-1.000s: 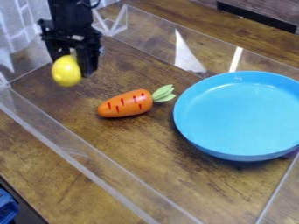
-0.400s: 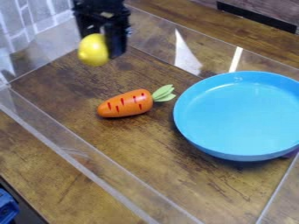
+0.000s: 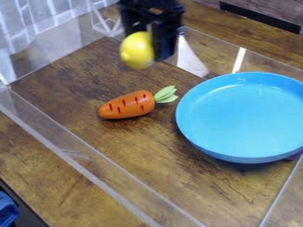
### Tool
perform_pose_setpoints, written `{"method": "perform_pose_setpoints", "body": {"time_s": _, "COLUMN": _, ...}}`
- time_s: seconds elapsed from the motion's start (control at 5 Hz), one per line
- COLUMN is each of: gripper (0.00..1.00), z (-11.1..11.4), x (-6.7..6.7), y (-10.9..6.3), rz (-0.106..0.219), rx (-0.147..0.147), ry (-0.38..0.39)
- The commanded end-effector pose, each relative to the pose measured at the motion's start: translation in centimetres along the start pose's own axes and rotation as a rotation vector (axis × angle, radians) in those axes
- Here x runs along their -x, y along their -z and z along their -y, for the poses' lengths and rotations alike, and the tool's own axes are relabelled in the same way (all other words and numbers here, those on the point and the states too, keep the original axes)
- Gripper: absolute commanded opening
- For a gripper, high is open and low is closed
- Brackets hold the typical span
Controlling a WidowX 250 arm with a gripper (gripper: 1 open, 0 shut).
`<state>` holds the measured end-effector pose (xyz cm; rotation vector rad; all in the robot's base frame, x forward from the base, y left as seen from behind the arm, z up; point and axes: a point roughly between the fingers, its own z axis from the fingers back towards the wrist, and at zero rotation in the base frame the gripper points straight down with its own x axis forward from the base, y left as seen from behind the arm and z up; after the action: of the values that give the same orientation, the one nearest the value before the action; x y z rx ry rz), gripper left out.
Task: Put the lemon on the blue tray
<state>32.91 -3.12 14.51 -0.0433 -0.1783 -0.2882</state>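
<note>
The yellow lemon hangs in the air above the wooden table, held between the black fingers of my gripper, which is shut on it and points straight down. The hand is near the top centre of the camera view, partly cut off by the frame edge. The round blue tray lies on the table at the right, with nothing on it. The lemon is up and to the left of the tray's rim, well apart from it.
An orange toy carrot with green leaves lies on the table to the left of the tray. Clear plastic walls border the table at the front left and back.
My gripper has carried the lemon up and to the right, from the far left of the table toward the top centre, closer to the tray. The carrot and tray have not moved.
</note>
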Motion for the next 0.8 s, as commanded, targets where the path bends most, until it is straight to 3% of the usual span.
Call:
{"method": "perform_pose_setpoints", "body": {"time_s": 0.0, "gripper": 0.00, "z": 3.2, "x": -0.7, "y": -0.9, "rz": 0.063, "rx": -0.014, "ry": 0.012}}
{"method": "perform_pose_setpoints", "body": {"time_s": 0.2, "gripper": 0.00, "z": 6.7, "x": -1.4, "y": 0.0, "rz": 0.055, "rx": 0.009, "ry": 0.131}}
{"method": "perform_pose_setpoints", "body": {"time_s": 0.6, "gripper": 0.00, "z": 9.1, "x": -3.2, "y": -0.2, "rz": 0.042, "rx": 0.037, "ry": 0.301}}
